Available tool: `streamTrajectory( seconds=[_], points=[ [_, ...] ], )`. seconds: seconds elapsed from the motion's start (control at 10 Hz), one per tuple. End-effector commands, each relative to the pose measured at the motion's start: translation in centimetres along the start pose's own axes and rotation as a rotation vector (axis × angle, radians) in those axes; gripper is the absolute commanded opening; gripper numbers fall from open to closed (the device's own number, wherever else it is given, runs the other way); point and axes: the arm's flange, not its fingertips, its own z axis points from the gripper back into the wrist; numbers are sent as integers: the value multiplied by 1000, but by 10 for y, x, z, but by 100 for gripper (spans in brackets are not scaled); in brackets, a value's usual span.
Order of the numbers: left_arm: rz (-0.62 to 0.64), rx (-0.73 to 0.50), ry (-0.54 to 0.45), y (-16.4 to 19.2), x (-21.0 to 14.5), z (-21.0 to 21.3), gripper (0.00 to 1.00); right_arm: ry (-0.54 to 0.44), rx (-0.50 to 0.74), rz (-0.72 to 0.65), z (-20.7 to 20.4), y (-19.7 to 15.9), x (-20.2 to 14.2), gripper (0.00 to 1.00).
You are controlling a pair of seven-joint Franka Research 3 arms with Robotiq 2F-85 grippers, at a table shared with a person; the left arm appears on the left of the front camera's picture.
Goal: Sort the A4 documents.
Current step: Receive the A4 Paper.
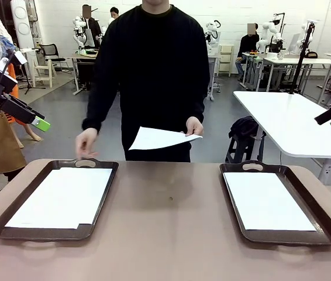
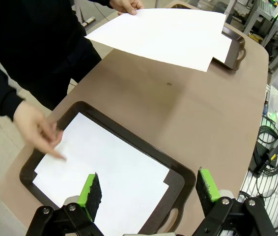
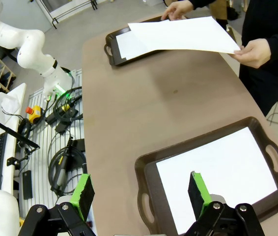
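White sheet hangs loosely, probably, from the person's hand; your left gripper and right gripper gape wide, empty — grab carelessly and it crumples

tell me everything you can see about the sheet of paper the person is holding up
The held sheet is plain white, thin and blank-looking. The person's hand grips one edge, so it hangs in the air, roughly level and slightly bowed, above the table's far edge between the two trays. Nothing else touches it. From the left wrist view it partly hides the far tray. Neither claw is near it.
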Motion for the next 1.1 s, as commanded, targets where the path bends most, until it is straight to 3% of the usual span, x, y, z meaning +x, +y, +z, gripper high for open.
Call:
streamTrajectory(
  seconds=[0.0, 1.0],
  points=[
    [-4, 8, 5, -1, 1, 1, 100, -2, 0, 3, 0, 1, 1, 100],
    [-4, 8, 5, -1, 1, 1, 100, -2, 0, 3, 0, 1, 1, 100]
  ],
)
